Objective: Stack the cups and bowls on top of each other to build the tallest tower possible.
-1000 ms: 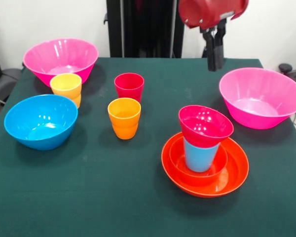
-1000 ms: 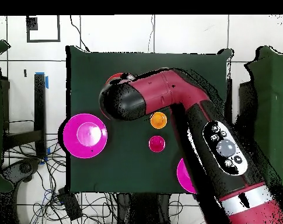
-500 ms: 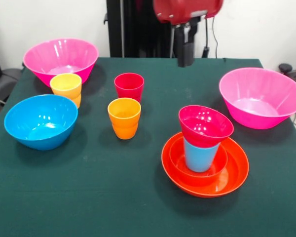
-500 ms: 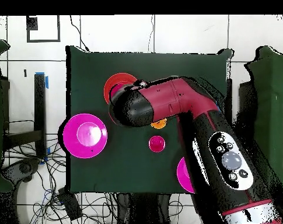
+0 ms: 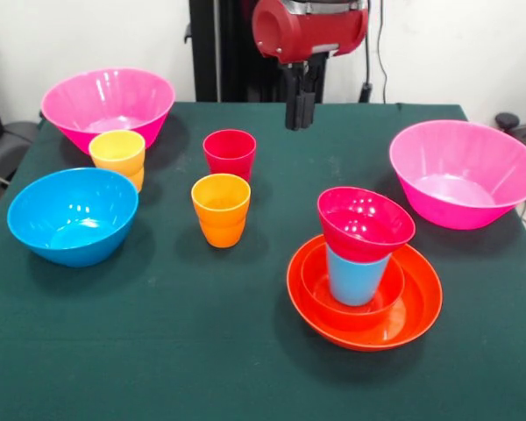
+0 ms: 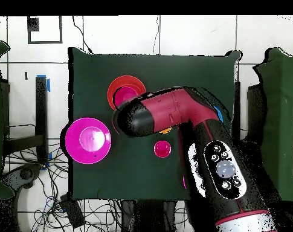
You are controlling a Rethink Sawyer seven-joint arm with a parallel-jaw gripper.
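My gripper (image 5: 299, 118) hangs above the table's far middle, right of and behind the red cup (image 5: 230, 153), shut and empty. The wide orange bowl (image 5: 421, 307) holds the small orange bowl (image 5: 320, 289), the blue cup (image 5: 355, 276) stands in that, and the crimson bowl (image 5: 366, 226) sits tilted on the cup. The orange cup (image 5: 221, 209) stands in front of the red cup. The yellow cup (image 5: 117, 156) is at the left, between the blue bowl (image 5: 73, 215) and one pink bowl (image 5: 108, 103). The other pink bowl (image 5: 465, 173) is at the right.
In the overhead view my arm (image 6: 191, 139) covers much of the table. It leaves the stack (image 6: 125, 92), a pink bowl (image 6: 88, 139) and the red cup (image 6: 162, 148) showing. The robot's pedestal (image 5: 237, 44) stands behind the table's far edge.
My gripper has moved left along the far side of the table in the front view, from near the right pink bowl to near the red cup. No cup or bowl has moved.
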